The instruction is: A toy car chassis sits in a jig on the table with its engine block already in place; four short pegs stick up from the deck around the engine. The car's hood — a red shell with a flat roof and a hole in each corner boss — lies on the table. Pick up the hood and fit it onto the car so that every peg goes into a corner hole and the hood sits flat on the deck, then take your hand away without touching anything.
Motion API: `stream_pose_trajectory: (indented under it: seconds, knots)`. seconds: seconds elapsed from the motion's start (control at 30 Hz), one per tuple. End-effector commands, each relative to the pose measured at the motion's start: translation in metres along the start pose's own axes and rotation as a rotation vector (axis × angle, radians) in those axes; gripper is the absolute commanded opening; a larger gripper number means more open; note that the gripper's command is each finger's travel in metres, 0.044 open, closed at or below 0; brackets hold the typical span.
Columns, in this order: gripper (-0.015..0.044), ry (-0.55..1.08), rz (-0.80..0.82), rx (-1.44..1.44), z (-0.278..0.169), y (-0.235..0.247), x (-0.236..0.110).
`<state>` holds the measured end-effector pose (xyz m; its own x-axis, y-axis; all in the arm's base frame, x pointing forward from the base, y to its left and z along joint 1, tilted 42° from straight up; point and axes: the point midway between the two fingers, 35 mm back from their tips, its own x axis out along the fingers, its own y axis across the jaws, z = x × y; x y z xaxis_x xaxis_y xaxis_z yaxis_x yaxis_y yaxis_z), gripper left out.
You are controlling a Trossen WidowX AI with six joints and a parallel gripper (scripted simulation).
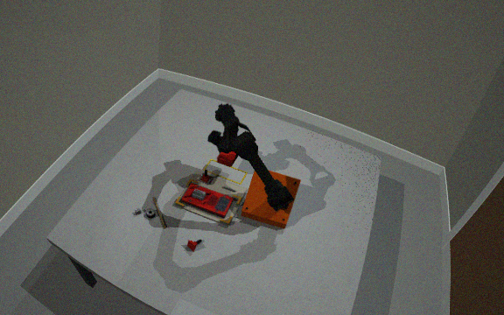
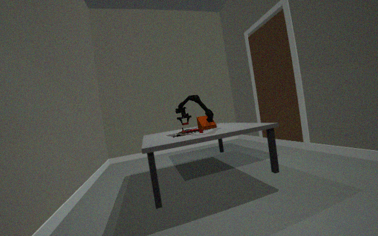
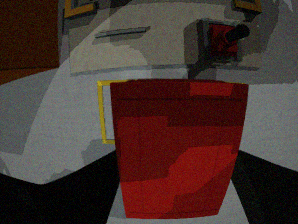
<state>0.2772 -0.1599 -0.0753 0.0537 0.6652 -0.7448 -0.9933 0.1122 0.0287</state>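
The red hood (image 1: 227, 158) (image 2: 185, 124) (image 3: 150, 150) is off the table, held level between the fingers of my gripper (image 2: 185, 122) (image 3: 176, 156). The gripper is shut on its two sides. In the top view the hood shows just behind the yellow outline (image 1: 235, 180) on the table. The red car chassis (image 1: 208, 202) sits in its jig (image 1: 204, 216) with yellow corners, in front of the hood. Grey blocks show on its deck; the pegs are too small to make out. The wrist view shows only the jig's near side, and the hood's underside is hidden.
The arm stands on an orange base (image 1: 262, 192) (image 2: 205, 122) right beside the jig. A small red block with a black knob (image 1: 206, 176) (image 3: 225, 42) stands between outline and jig. A striped stick (image 1: 160, 213), a grey ring (image 1: 149, 213) and a red part (image 1: 192, 245) lie beyond the jig.
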Motion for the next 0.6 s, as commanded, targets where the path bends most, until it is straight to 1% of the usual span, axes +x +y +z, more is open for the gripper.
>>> stream_pose_trajectory:
  seconds: [0.0,0.03,0.07,0.57]
  knots:
    - [0.0,0.015,-0.01,-0.011,0.0,-0.003,-0.01]
    - [0.0,0.015,-0.01,-0.011,0.0,-0.003,-0.01]
    - [0.0,0.001,-0.001,0.002,0.0,0.0,-0.002]
    - [0.0,0.011,-0.004,0.234,0.029,-0.016,-0.006]
